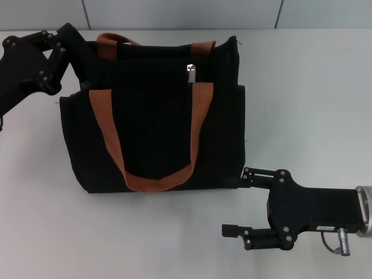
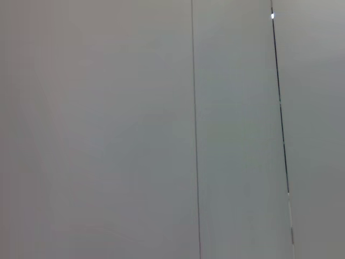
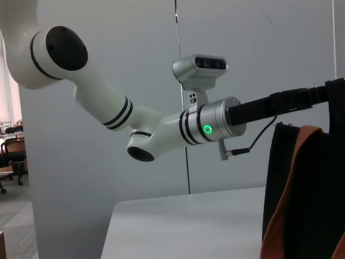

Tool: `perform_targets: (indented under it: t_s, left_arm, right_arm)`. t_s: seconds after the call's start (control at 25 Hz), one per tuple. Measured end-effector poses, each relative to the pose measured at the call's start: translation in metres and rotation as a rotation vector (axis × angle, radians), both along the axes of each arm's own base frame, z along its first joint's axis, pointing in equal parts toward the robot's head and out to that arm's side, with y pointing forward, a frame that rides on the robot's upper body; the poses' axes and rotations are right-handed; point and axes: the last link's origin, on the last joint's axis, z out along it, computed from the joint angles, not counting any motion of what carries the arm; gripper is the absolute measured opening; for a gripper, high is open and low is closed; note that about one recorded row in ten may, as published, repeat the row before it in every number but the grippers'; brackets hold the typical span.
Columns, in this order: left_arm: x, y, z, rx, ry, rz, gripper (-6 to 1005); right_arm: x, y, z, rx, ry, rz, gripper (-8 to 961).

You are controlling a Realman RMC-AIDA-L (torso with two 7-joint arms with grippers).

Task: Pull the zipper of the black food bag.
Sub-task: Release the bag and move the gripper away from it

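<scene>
The black food bag [image 1: 151, 128] stands on the white table [image 1: 302, 93], with one orange-brown strap handle [image 1: 157, 180] across its front and the other at its back. The silver zipper pull [image 1: 190, 74] sits near the bag's upper edge, right of the middle. My left gripper [image 1: 81, 64] is at the bag's upper left corner and looks closed on the fabric there. The right wrist view shows it reaching the bag's edge [image 3: 307, 178]. My right gripper [image 1: 235, 201] is open and empty, just off the bag's lower right corner, far from the zipper pull.
The left wrist view shows only grey wall panels [image 2: 108, 129]. My left arm's white links [image 3: 156, 135] stretch above the table in the right wrist view. Bare table lies to the right of the bag and in front of it.
</scene>
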Motion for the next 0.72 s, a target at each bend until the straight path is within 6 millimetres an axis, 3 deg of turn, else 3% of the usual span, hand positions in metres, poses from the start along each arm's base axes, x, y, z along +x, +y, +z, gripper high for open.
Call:
perform_targets:
  t_s: [0.28,0.48,0.56,0.6,0.64,0.72]
  left_arm:
    - [-0.007,-0.005,0.001,-0.017,-0.023,0.039,70]
    - [-0.019,-0.007,0.024,-0.086,0.064,0.054,201]
    - [-0.019,-0.007,0.024,-0.086,0.064,0.054,254]
    - [-0.022,-0.007,0.032,-0.126,0.1,0.06,280]
    - [-0.026,-0.009,0.053,-0.24,0.179,0.078,318]
    - [-0.028,-0.014,0.068,-0.314,0.211,0.084,394]
  right_arm:
    - [-0.001,0.002,-0.002,0.003,-0.006,-0.004,758]
    - [-0.001,0.003,-0.003,0.007,-0.008,-0.007,758]
    - [-0.002,0.004,-0.003,0.009,-0.009,-0.005,758]
    - [-0.002,0.005,-0.003,0.009,-0.01,-0.003,758]
    - [-0.003,0.006,-0.003,0.009,-0.012,-0.001,758]
    - [-0.003,0.007,-0.004,0.009,-0.017,0.0,758]
